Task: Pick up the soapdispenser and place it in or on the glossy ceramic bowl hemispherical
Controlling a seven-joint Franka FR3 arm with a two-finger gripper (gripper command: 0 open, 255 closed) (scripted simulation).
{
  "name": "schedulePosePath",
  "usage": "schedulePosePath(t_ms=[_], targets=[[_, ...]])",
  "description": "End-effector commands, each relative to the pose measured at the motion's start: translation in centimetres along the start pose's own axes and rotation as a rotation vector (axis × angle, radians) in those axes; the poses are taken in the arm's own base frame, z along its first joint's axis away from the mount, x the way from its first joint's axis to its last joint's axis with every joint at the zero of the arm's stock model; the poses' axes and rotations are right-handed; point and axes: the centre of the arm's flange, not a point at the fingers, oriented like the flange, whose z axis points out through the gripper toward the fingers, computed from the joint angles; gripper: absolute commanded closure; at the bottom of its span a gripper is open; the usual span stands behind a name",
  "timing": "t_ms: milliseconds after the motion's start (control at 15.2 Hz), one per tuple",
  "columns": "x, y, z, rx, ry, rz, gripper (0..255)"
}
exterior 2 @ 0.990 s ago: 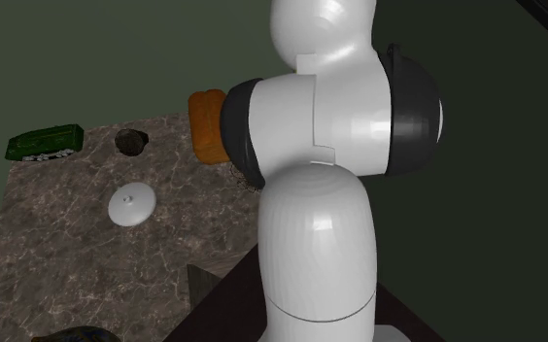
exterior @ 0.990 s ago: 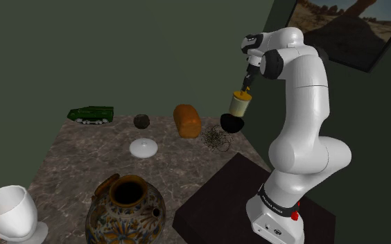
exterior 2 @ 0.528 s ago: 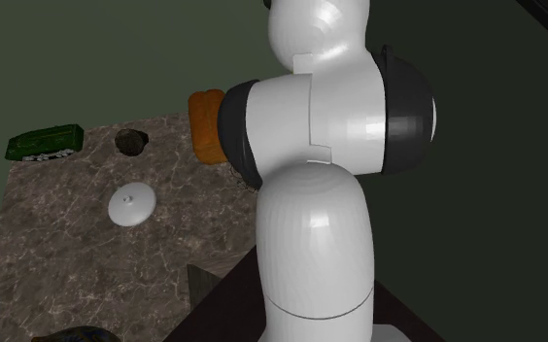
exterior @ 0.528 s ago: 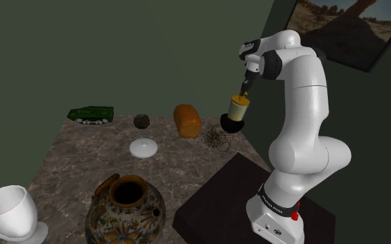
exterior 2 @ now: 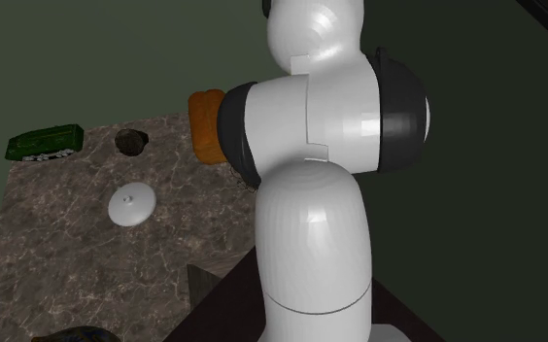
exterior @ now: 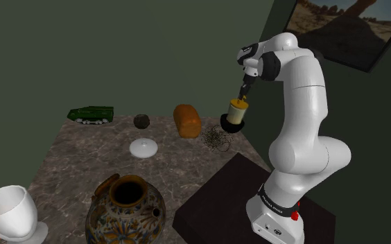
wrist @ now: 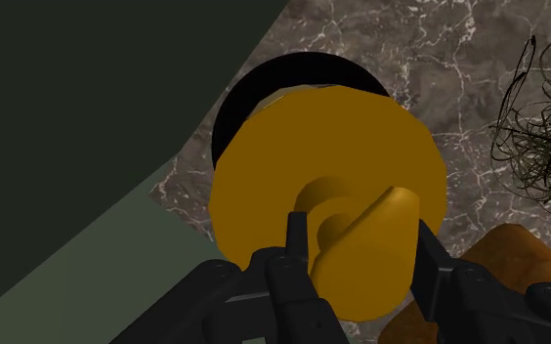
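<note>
Wrist view gave me the closest look. The claw (wrist: 360, 244) was pinching the amber pump head of the soap dispenser (wrist: 332, 147), one black finger on each side of the spout. Directly past the dispenser lay the glossy black bowl (wrist: 254, 83). Its rim showed as a crescent on one side only, and the dispenser's wide top hid the rest. The marbled worktop (wrist: 401, 39) lay around the bowl, with a tangle of dark wire (wrist: 542, 137) and an orange-brown loaf (wrist: 503, 259) close by.

In the shoulder view the dispenser (exterior: 238, 111) hung upright from the claw (exterior: 243, 93), its pale body just above the bowl (exterior: 231, 123). I could not tell whether its base had touched the bowl yet. The bowl sat at the worktop's far edge, toward the corner on that view's right, close to the green wall.

I judged the placing nearly done, and the release was the risky part. The grip was on a narrow pump, so the body could swing or twist as the fingers let go. The bowl looked hardly wider than the dispenser, and the one-sided crescent hinted it was off centre. Dropped like that, the base could catch the rim, tip out and roll toward the wire tangle (exterior: 217, 138) or the loaf (exterior: 187, 120). It could also shove the bowl against the wall.
</note>
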Motion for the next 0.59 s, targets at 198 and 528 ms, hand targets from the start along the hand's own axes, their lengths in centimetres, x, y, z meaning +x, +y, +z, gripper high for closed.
schedulePosePath(t_ms=[198, 528], targets=[[0.03, 0.01, -0.01, -0.001, 0.001, 0.000, 255], [0.01, 0.00, -0.01, -0.001, 0.001, 0.000, 0]])
